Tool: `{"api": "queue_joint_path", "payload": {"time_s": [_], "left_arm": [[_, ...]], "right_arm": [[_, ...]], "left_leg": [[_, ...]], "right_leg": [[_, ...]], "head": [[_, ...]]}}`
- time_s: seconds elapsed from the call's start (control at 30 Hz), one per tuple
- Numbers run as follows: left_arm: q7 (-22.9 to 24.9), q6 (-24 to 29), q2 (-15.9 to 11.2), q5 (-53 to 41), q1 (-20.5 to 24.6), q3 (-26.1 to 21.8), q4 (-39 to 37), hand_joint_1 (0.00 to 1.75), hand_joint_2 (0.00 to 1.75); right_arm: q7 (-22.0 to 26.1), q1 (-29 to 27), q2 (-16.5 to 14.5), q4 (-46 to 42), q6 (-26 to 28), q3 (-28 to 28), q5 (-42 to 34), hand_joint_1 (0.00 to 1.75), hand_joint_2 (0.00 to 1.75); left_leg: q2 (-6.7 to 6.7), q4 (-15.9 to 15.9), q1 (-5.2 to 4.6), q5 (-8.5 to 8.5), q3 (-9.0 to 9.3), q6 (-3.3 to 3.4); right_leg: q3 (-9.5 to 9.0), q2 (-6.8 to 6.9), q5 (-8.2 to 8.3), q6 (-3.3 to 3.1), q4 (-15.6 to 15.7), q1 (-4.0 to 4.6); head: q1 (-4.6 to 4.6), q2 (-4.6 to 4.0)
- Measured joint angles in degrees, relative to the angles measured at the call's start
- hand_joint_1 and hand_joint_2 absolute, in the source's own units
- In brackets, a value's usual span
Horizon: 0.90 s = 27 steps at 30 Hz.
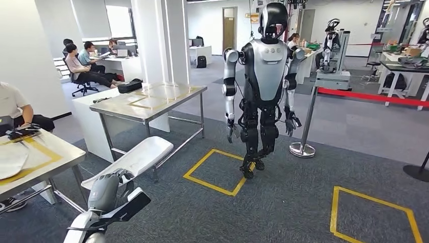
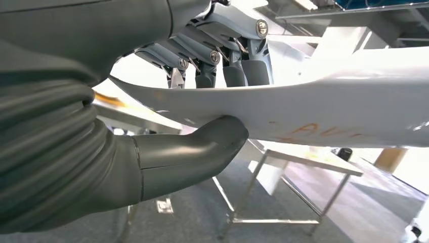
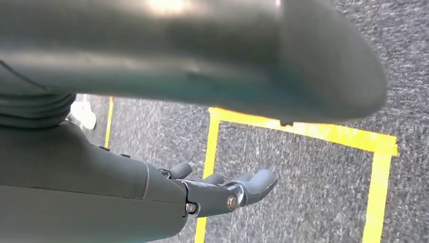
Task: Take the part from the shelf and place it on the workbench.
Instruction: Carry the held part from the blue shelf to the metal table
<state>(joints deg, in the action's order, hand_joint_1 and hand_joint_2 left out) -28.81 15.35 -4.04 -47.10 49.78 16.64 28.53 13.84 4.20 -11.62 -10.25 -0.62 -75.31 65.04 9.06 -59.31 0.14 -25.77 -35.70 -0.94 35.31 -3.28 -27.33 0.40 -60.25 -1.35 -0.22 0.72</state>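
Note:
The part [image 1: 136,157] is a long, white, curved panel. My left hand [image 1: 109,187] grips it at its near end, low in the head view, and the panel points up and away toward the steel workbench [image 1: 146,101], which has yellow tape on its top. In the left wrist view the thumb [image 2: 202,147] presses under the part [image 2: 329,106] and the fingers [image 2: 238,71] clamp it from the other side. My right hand [image 3: 222,192] hangs over the grey carpet with its fingers stretched apart and nothing in it.
Another humanoid robot [image 1: 263,86] stands ahead by a yellow floor square [image 1: 217,172]. A stanchion [image 1: 303,147] carries a red belt to the right. A second taped table [image 1: 45,157] with a white panel [image 1: 10,162] is near left, a person [image 1: 12,104] behind it. Several people [image 1: 81,63] sit at desks.

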Motion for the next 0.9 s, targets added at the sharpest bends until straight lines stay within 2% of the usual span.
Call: {"api": "queue_joint_path", "payload": {"time_s": [0.03, 0.07, 0.1, 0.13, 0.17, 0.2, 0.23, 0.27, 0.3, 0.33, 0.37, 0.4, 0.43, 0.47, 0.53, 0.57, 0.6, 0.63, 0.67, 0.7, 0.73, 0.77, 0.8, 0.83, 0.87, 0.9], "left_arm": [[0.0, 0.0, -0.1, 0.0, 0.0, 0.0, -0.1, 1.59, 1.75], [0.0, 0.0, -0.2, -0.1, 0.2, 0.0, -0.2, 1.59, 1.75], [0.2, 0.0, -0.1, -0.2, 0.4, 0.0, -0.3, 1.59, 1.75], [0.3, 0.0, 0.1, -0.3, 0.6, 0.0, -0.4, 1.59, 1.75], [0.6, -0.1, 0.4, -0.4, 0.8, 0.0, -0.6, 1.59, 1.75], [0.8, -0.1, 0.7, -0.5, 0.9, 0.0, -0.8, 1.59, 1.75], [0.9, -0.2, 0.9, -0.6, 0.9, 0.0, -1.0, 1.59, 1.75], [1.0, -0.2, 1.0, -0.7, 0.9, 0.0, -1.1, 1.59, 1.75], [1.1, -0.3, 1.1, -0.7, 1.0, 0.0, -1.2, 1.59, 1.75], [1.1, -0.3, 1.2, -0.7, 1.1, 0.0, -1.3, 1.59, 1.75], [1.1, -0.3, 1.3, -0.8, 1.3, 0.0, -1.3, 1.59, 1.75], [1.1, -0.3, 1.4, -0.8, 1.5, 0.0, -1.3, 1.59, 1.75], [1.1, -0.3, 1.6, -0.8, 1.8, 0.0, -1.3, 1.59, 1.75], [1.1, -0.3, 1.7, -0.8, 1.9, 0.0, -1.3, 1.59, 1.75], [1.1, -0.4, 1.7, -0.8, 2.0, 0.0, -1.3, 1.59, 1.75], [1.1, -0.3, 1.7, -0.8, 2.2, 0.0, -1.3, 1.59, 1.75], [1.1, -0.3, 1.8, -0.8, 2.3, 0.0, -1.3, 1.59, 1.75], [1.1, -0.3, 2.0, -0.8, 2.5, 0.0, -1.3, 1.59, 1.75], [1.0, -0.3, 2.2, -0.8, 2.6, 0.0, -1.4, 1.59, 1.75], [1.0, -0.3, 2.5, -0.9, 2.6, 0.0, -1.5, 1.59, 1.75], [1.0, -0.3, 2.7, -0.9, 2.5, 0.0, -1.6, 1.59, 1.75], [1.1, -0.4, 2.9, -0.9, 2.4, 0.0, -1.7, 1.59, 1.75], [1.1, -0.3, 2.9, -1.0, 2.3, 0.0, -1.8, 1.59, 1.75], [1.2, -0.3, 2.9, -0.9, 2.3, 0.0, -1.8, 1.59, 1.75], [1.2, -0.2, 2.9, -0.9, 2.3, 0.0, -1.9, 1.59, 1.75], [1.1, -0.1, 2.9, -0.9, 2.3, 0.0, -1.9, 1.59, 1.75]], "right_arm": [[0.0, 0.1, -0.1, 0.0, 0.1, -0.1, -0.1, 0.0, 0.0], [-0.1, 0.2, -0.1, 0.0, 0.2, -0.2, -0.3, 0.0, 0.0], [-0.1, 0.2, -0.2, 0.0, 0.4, -0.2, -0.5, 0.0, 0.0], [-0.2, 0.1, -0.2, 0.0, 0.6, -0.3, -0.6, 0.0, 0.0], [-0.3, 0.0, -0.2, 0.0, 0.7, -0.4, -0.7, 0.0, 0.0], [-0.3, 0.0, -0.2, 0.0, 0.9, -0.6, -0.8, 0.0, 0.0], [-0.4, 0.0, -0.2, 0.0, 1.0, -0.6, -0.8, 0.0, 0.0], [-0.4, 0.0, -0.2, 0.0, 1.0, -0.7, -0.8, 0.0, 0.0], [-0.4, 0.0, -0.2, 0.0, 1.0, -0.7, -0.8, 0.0, 0.0], [-0.5, 0.0, -0.3, 0.0, 1.0, -0.7, -0.8, 0.0, 0.0], [-0.5, 0.0, -0.3, 0.0, 1.0, -0.7, -0.9, 0.0, 0.0], [-0.5, 0.0, -0.3, 0.0, 1.0, -0.7, -0.9, 0.0, 0.0], [-0.5, 0.0, -0.4, 0.0, 1.0, -0.7, -0.9, 0.0, 0.0], [-0.5, 0.1, -0.4, 0.0, 1.0, -0.7, -0.9, 0.0, 0.0], [-0.5, 0.3, -0.4, 0.0, 1.0, -0.8, -0.9, 0.0, 0.0], [-0.5, 0.4, -0.4, 0.0, 1.0, -0.8, -0.9, 0.0, 0.0], [-0.4, 0.6, -0.4, 0.0, 1.0, -0.8, -0.9, 0.0, 0.0], [-0.4, 0.6, -0.5, 0.0, 1.0, -0.8, -0.9, 0.0, 0.0], [-0.3, 0.5, -0.5, 0.0, 1.0, -0.8, -0.9, 0.0, 0.0], [-0.3, 0.4, -0.4, 0.0, 1.0, -0.8, -0.9, 0.0, 0.0], [-0.3, 0.3, -0.4, 0.0, 1.0, -0.8, -0.9, 0.0, 0.0], [-0.3, 0.2, -0.4, 0.0, 0.9, -0.8, -0.8, 0.0, 0.0], [-0.3, 0.2, -0.4, 0.0, 0.7, -0.8, -0.7, 0.0, 0.0], [-0.2, 0.2, -0.4, 0.0, 0.6, -0.8, -0.6, 0.0, 0.0], [-0.2, 0.1, -0.3, 0.0, 0.4, -0.8, -0.4, 0.0, 0.0], [-0.1, 0.0, -0.3, 0.0, 0.3, -0.8, -0.4, 0.0, 0.0]], "left_leg": [[-0.26, -0.1, 0.02, -0.04, -0.09, -0.34], [-1.54, -0.8, -0.06, -0.44, -0.48, -0.62], [-3.46, -2.7, -0.17, -1.34, -1.44, -0.82], [-5.75, -5.7, -0.26, -2.61, -2.97, -0.94], [-7.37, -9.5, -0.29, -4.09, -5.02, -1.06], [-8.17, -13.1, -0.24, -5.18, -7.08, -1.16], [-8.55, -15.5, -0.19, -5.4, -8.55, -1.21], [-8.77, -15.8, -0.15, -4.54, -9.05, -1.18], [-9.07, -13.8, -0.17, -2.62, -8.33, -1.04], [-9.89, -9.9, -0.28, -0.12, -6.65, -0.74], [-11.36, -6.0, -0.63, 1.65, -4.67, -0.35], [-12.68, -2.7, -1.0, 2.68, -3.02, 0.13], [-13.63, -0.8, -1.35, 2.9, -2.02, 0.54], [-13.82, -0.2, -1.65, 2.44, -1.68, 0.88], [-12.25, 0.3, -1.47, 2.2, -1.35, 1.41], [-11.42, 0.6, -1.21, 2.09, -1.01, 1.73], [-10.66, 0.8, -0.9, 2.0, -0.65, 2.02], [-9.94, 1.0, -0.64, 1.87, -0.36, 2.32], [-9.14, 1.0, -0.54, 1.68, -0.25, 2.55], [-8.26, 1.0, -0.49, 1.5, -0.17, 2.64], [-7.28, 0.9, -0.44, 1.3, -0.07, 2.61], [-6.27, 0.7, -0.35, 1.06, 0.1, 2.47], [-5.31, 0.5, -0.21, 0.75, 0.31, 2.24], [-4.44, 0.2, -0.03, 0.36, 0.58, 1.96], [-3.65, 0.0, 0.11, -0.06, 0.75, 1.6], [-2.91, -0.4, 0.21, -0.43, 0.77, 1.21]], "right_leg": [[-0.29, 0.68, 0.01, -0.44, 0.2, -0.01], [-0.65, 1.34, 0.0, -0.9, 0.5, -0.02], [-1.05, 2.02, -0.05, -1.31, 0.8, -0.03], [-1.44, 2.72, -0.22, -1.65, 1.0, 0.07], [-1.8, 3.43, -0.49, -1.9, 1.0, 0.18], [-2.15, 4.17, -0.8, -2.04, 1.0, 0.27], [-2.53, 4.88, -1.16, -2.11, 1.0, 0.32], [-2.98, 5.57, -1.55, -2.12, 1.0, 0.35], [-3.52, 6.24, -1.97, -2.09, 1.0, 0.38], [-4.16, 6.91, -2.45, -2.01, 1.0, 0.44], [-4.75, 7.56, -2.93, -1.85, 1.0, 0.56], [-5.2, 8.13, -3.39, -1.59, 1.0, 0.72], [-5.56, 8.77, -3.77, -1.3, 1.0, 0.89], [-5.82, 9.44, -4.05, -0.98, 1.1, 1.02], [-6.51, 10.64, -4.65, -0.34, 1.4, 1.1], [-6.53, 9.91, -5.14, -0.05, 0.9, 1.05], [-5.9, 8.49, -5.97, 0.23, -0.7, 0.97], [-4.38, 6.56, -7.12, 0.46, -3.6, 0.79], [-2.09, 4.86, -8.46, 0.66, -7.5, 0.69], [0.51, 4.05, -9.52, 0.85, -11.4, 0.58], [2.79, 3.72, -9.74, 1.01, -14.2, 0.49], [4.22, 3.6, -8.79, 1.12, -15.1, 0.43], [4.51, 3.47, -6.6, 1.2, -13.5, 0.35], [3.77, 3.05, -3.64, 1.31, -10.0, 0.2], [2.61, 1.97, -1.34, 1.46, -6.3, 0.0], [1.36, 0.68, 0.07, 1.53, -3.0, -0.2]], "head": [[0.03, 0.0], [-0.1, 0.0], [-0.21, 0.0], [-0.32, 0.0], [-0.46, 0.0], [-0.46, 0.0], [-0.48, 0.0], [-0.5, 0.0], [-0.52, 0.0], [-0.55, 0.0], [-0.56, 0.0], [-0.61, 0.0], [-0.57, 0.01], [-0.53, 0.01], [-0.46, 0.02], [-0.44, 0.01], [-0.4, 0.01], [-0.32, 0.02], [-0.24, 0.0], [-0.17, 0.02], [-0.1, 0.02], [-0.05, 0.02], [-0.02, 0.02], [0.02, 0.02], [0.04, 0.02], [0.05, 0.01]]}}
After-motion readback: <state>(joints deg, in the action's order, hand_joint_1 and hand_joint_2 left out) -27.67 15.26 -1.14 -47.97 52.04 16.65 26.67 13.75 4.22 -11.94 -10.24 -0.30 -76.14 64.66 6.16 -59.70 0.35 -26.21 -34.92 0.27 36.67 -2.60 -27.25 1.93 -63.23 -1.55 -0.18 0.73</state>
